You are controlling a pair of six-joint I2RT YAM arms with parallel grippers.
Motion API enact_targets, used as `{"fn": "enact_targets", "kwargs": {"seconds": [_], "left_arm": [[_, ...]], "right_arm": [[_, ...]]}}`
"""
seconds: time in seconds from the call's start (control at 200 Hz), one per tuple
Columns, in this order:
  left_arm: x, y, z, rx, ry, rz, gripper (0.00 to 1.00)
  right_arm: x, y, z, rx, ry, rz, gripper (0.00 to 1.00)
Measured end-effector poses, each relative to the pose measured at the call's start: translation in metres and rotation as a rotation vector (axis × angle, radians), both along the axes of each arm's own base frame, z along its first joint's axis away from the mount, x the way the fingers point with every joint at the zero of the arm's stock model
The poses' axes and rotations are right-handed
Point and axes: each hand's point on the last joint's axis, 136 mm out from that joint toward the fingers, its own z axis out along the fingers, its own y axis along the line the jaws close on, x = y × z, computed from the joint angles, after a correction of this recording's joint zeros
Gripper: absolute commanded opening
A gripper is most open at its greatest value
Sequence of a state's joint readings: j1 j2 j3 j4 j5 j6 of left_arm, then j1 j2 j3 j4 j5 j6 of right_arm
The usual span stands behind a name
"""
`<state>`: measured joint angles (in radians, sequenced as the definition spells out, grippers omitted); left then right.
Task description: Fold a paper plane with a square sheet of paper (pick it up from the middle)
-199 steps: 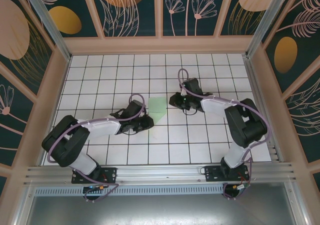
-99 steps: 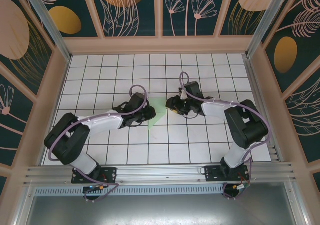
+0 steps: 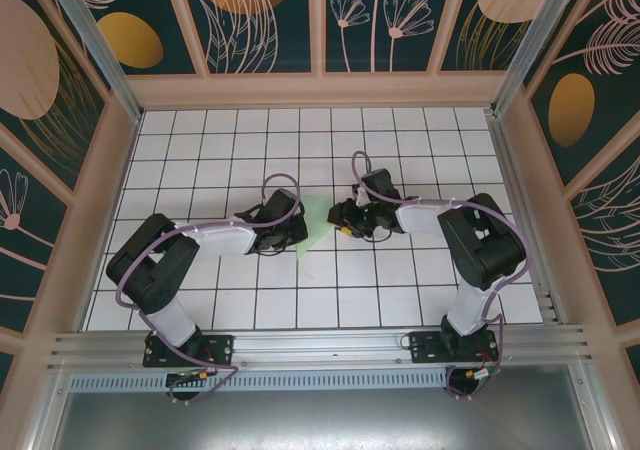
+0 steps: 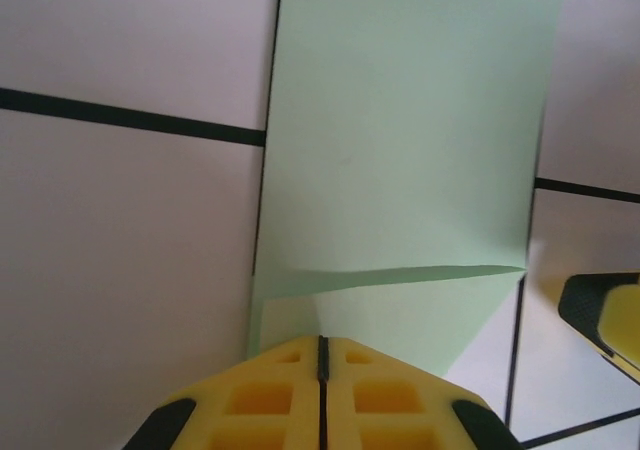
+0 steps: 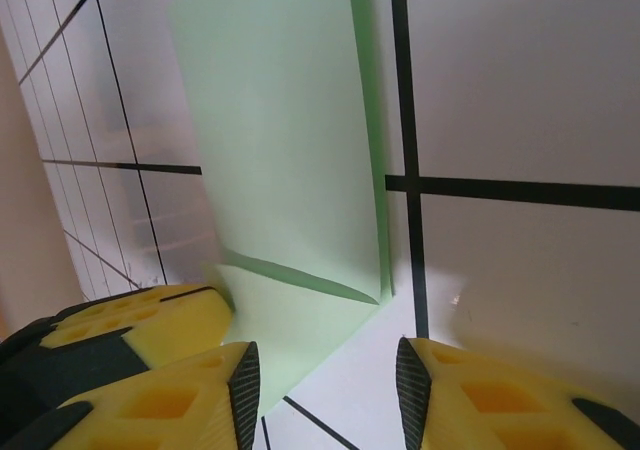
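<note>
1. A pale mint-green sheet of paper (image 3: 315,226), partly folded, lies near the middle of the white grid table (image 3: 200,140), between the two arms.
2. The left gripper (image 4: 322,348) has its yellow fingers pressed together, pinching the sheet's near edge.
3. The right gripper (image 5: 328,375) sits just beside the sheet, jaws apart, holding nothing.

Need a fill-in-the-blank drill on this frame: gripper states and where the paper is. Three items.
1. The left gripper is ___, its tips at the folded corner of the sheet of paper.
2. The right gripper, beside the sheet, is ___.
3. The sheet lies on the white gridded table, ___ the two grippers.
Missing words: shut; open; between.
</note>
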<state>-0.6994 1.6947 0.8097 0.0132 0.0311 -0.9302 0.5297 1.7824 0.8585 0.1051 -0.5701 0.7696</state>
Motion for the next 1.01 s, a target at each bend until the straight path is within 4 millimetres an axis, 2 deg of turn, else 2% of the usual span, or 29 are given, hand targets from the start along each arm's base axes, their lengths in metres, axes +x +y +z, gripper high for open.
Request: {"fn": "enact_targets", "kwargs": {"seconds": [0.465,0.706,1.006], "left_arm": [[-0.004,0.008,-0.008,0.027,0.02,0.028,0.08],[-0.004,0.008,-0.008,0.026,0.021,0.03,0.08],[-0.004,0.008,-0.008,0.025,0.023,0.034,0.08]], "right_arm": [[0.008,0.009,-0.002,-0.001,0.005,0.011,0.43],[0.003,0.019,-0.004,-0.007,0.015,0.037,0.43],[0.005,0.013,-0.012,-0.059,0.026,0.005,0.43]]}}
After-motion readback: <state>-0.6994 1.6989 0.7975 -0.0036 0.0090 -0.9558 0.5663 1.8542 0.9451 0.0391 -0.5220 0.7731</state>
